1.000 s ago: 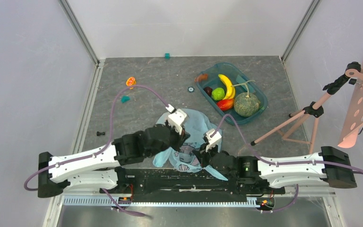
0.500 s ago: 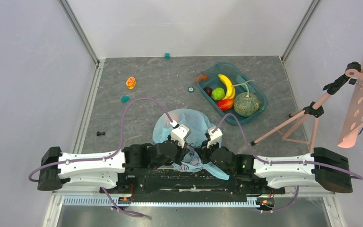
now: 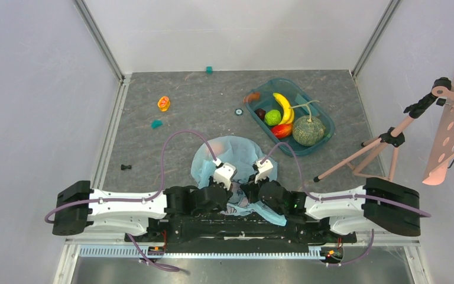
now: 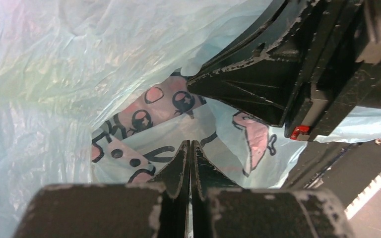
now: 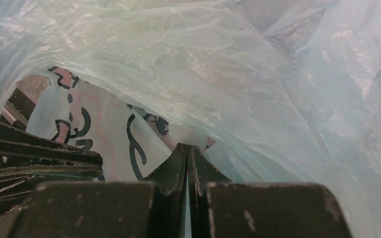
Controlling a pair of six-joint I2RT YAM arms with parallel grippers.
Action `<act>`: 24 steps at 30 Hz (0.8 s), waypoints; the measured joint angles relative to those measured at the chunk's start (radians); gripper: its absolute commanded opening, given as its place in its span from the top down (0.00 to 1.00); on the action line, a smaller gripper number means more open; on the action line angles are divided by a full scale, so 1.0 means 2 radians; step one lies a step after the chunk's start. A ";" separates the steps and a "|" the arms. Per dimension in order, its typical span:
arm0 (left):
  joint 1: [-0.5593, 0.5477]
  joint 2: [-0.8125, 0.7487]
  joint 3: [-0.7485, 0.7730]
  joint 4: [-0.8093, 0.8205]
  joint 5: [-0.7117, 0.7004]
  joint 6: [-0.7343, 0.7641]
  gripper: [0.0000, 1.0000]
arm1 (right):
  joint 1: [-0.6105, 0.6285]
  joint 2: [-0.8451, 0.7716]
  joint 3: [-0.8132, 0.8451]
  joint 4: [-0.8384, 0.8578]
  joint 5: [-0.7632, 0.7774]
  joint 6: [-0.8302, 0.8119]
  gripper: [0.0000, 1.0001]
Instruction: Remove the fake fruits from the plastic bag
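Observation:
The light-blue plastic bag (image 3: 236, 155) lies crumpled on the table just ahead of both arms, and its pink and black print shows in part of the left wrist view (image 4: 144, 119) and the right wrist view (image 5: 104, 129). My left gripper (image 3: 231, 191) (image 4: 191, 145) and right gripper (image 3: 250, 190) (image 5: 187, 147) are shut, tips side by side low over the bag's near part; nothing shows between the tips. The melon (image 3: 308, 131), green apple (image 3: 272, 117) and dark grapes (image 3: 260, 113) lie in the teal tray (image 3: 326, 120). I cannot pick out the peach.
The tray also holds a banana (image 3: 283, 106) and a red-orange mango (image 3: 282, 131). An orange-brown thing (image 3: 251, 97) sits at its far left rim. An orange toy (image 3: 164, 103) and small teal bits (image 3: 156, 123) lie far left. A pink tripod (image 3: 384, 142) stands at the right.
Both arms have lowered, and the left gripper has drawn back. The bag, bunched up around the left gripper a second ago, has settled flatter on the table.

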 measured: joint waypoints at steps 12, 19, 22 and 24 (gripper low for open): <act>0.000 0.013 -0.041 0.012 -0.045 -0.033 0.98 | 0.000 0.075 0.036 0.084 0.058 -0.071 1.00; 0.000 0.006 -0.063 0.010 -0.061 -0.054 0.98 | -0.009 0.080 0.087 0.107 0.084 -0.130 1.00; 0.000 -0.006 -0.068 0.003 -0.071 -0.064 0.98 | -0.020 0.084 0.109 0.109 0.085 -0.148 1.00; 0.000 -0.018 -0.072 -0.005 -0.078 -0.069 0.98 | -0.026 0.087 0.118 0.108 0.085 -0.157 1.00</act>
